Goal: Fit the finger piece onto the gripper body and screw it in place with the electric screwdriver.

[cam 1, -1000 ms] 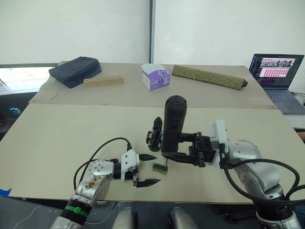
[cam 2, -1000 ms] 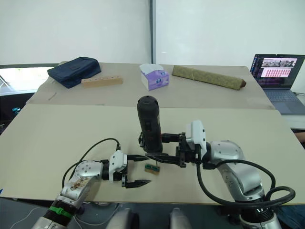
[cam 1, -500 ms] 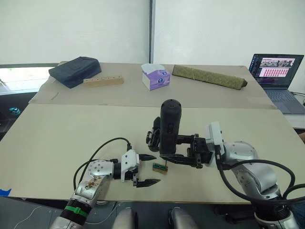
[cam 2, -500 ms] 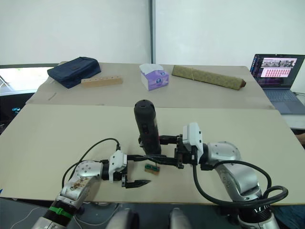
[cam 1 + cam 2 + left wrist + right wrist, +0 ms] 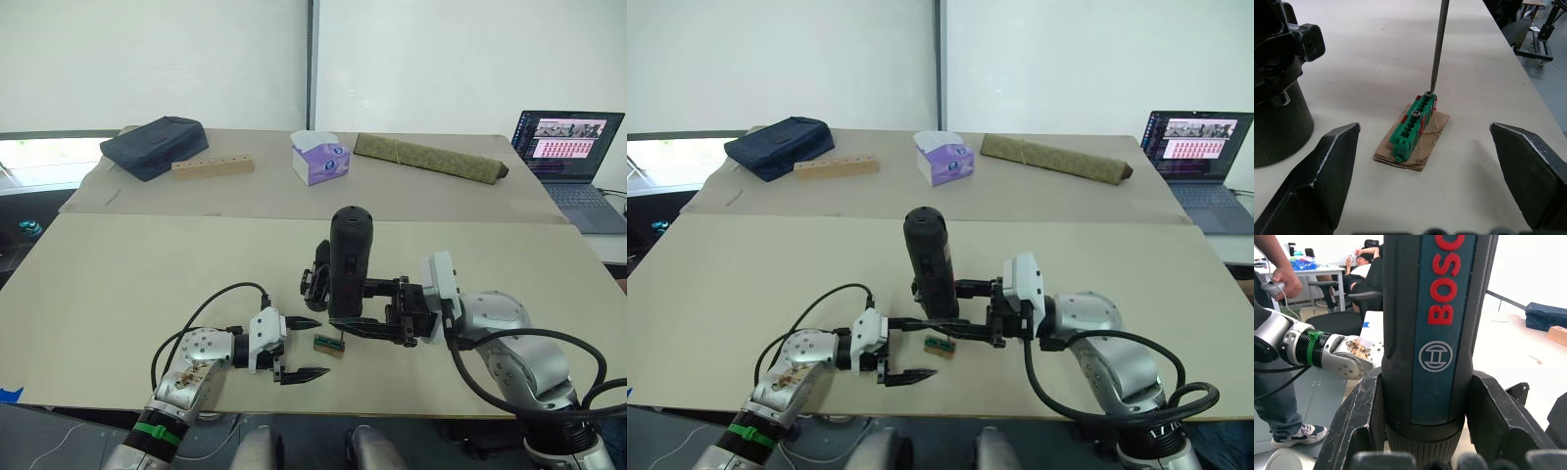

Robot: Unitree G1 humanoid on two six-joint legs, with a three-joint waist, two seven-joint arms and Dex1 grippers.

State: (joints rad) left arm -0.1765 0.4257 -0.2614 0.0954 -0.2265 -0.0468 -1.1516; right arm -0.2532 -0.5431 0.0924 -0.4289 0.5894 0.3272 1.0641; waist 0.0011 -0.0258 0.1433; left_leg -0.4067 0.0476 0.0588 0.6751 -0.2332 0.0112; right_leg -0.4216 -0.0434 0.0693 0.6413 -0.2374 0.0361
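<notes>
While upright, electric screwdriver [image 5: 350, 262] fills right gripper [image 5: 377, 311].

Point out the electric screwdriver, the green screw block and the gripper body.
electric screwdriver [image 5: 350, 262]: left eye view, mid-barrel.
green screw block [image 5: 1413, 125]: left wrist view, its top face.
gripper body [image 5: 1276, 110]: left wrist view, round base.

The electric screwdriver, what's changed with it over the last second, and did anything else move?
The right gripper, shut on the electric screwdriver, carried it down and slightly to the robot's left; its bit now touches a screw on the green block. The left gripper stayed open beside the block, and the gripper body did not move.
</notes>
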